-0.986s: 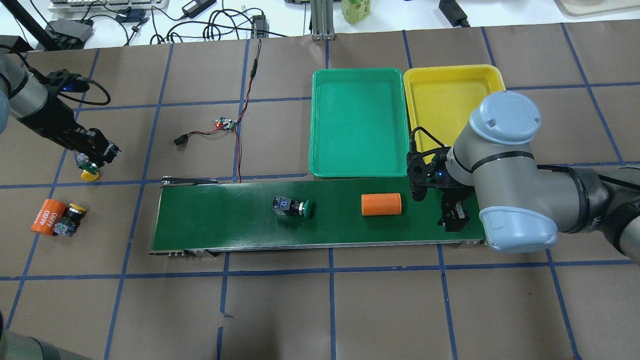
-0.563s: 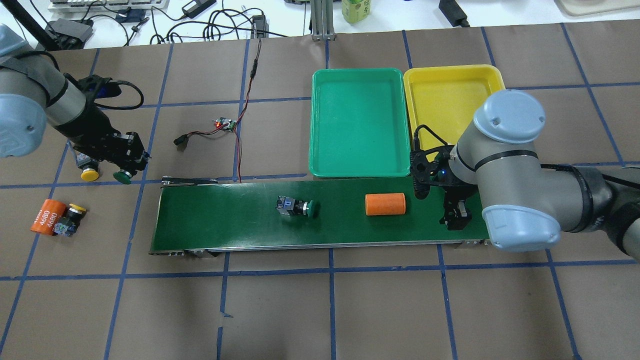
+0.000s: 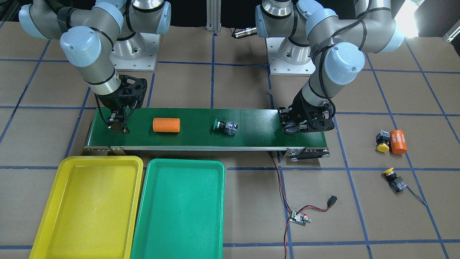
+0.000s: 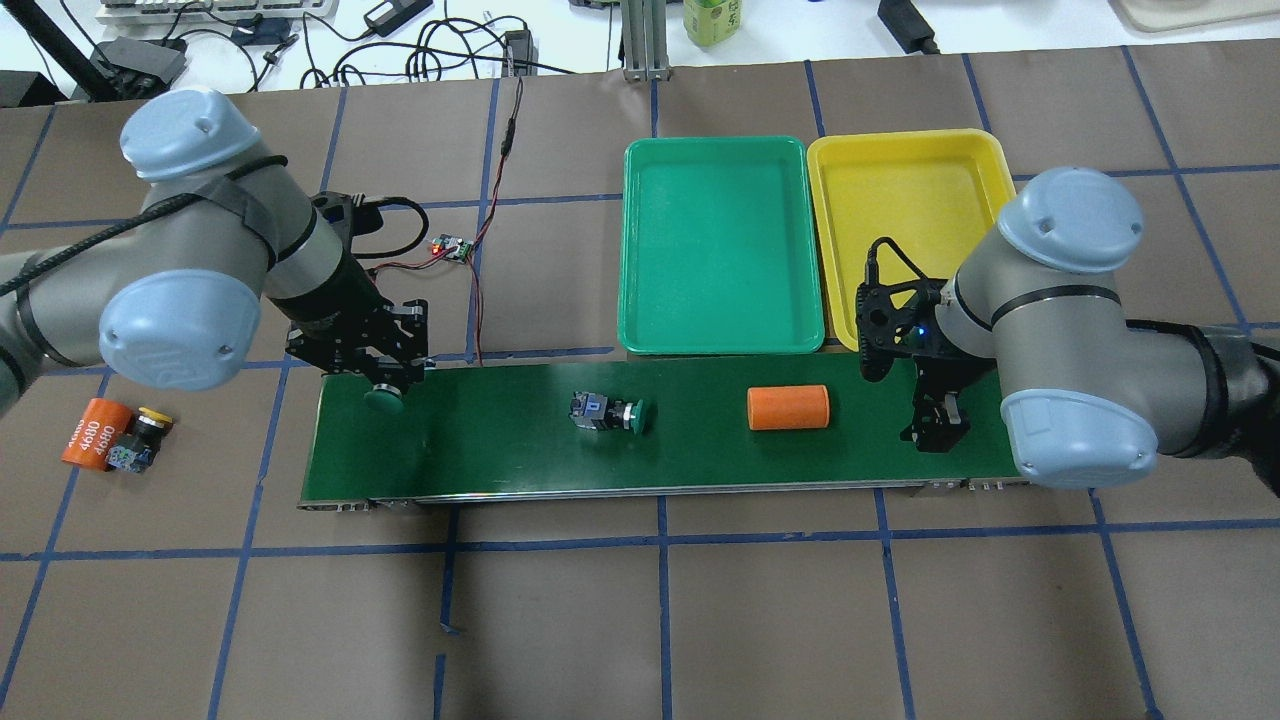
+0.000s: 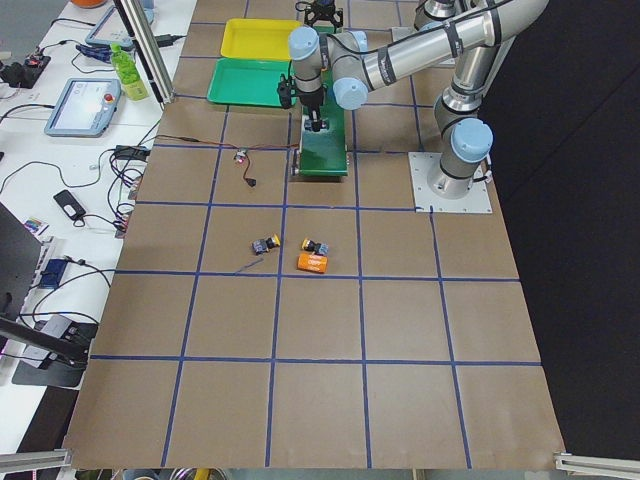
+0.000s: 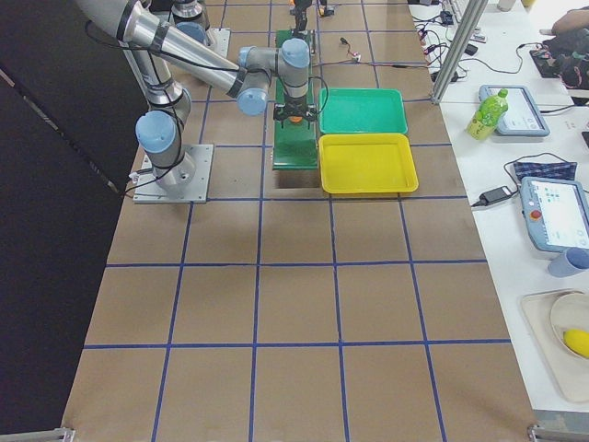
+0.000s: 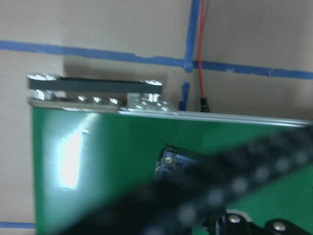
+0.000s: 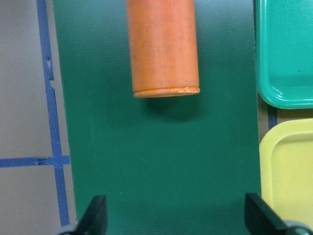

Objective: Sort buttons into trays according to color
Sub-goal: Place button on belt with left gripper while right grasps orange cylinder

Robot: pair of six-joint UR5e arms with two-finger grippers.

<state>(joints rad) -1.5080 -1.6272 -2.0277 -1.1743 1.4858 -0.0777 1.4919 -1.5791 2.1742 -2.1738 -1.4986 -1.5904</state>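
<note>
My left gripper (image 4: 386, 383) is shut on a green-capped button (image 4: 383, 400), holding it over the left end of the belt; this gripper (image 3: 291, 128) also shows in the front view. A second green-capped button (image 4: 608, 412) lies on its side mid-belt. One yellow-capped button (image 4: 148, 428) rests against an orange cylinder (image 4: 96, 433) on the table, and another (image 3: 393, 179) lies nearby, hidden overhead by my left arm. My right gripper (image 4: 935, 425) hangs open and empty over the belt's right end, its fingers (image 8: 97, 218) spread wide. Beyond the belt sit the bare green tray (image 4: 720, 245) and yellow tray (image 4: 900, 195).
The dark-green conveyor belt (image 4: 500, 445) runs across the table. An orange cylinder (image 4: 788, 407) lies on it just left of my right gripper. A small circuit board with red wires (image 4: 452, 247) lies behind the belt's left end.
My left arm has carried the green-capped button from the table at the left to over the belt's left end. The button and the orange cylinder on the belt have drifted right, as has my right gripper.
</note>
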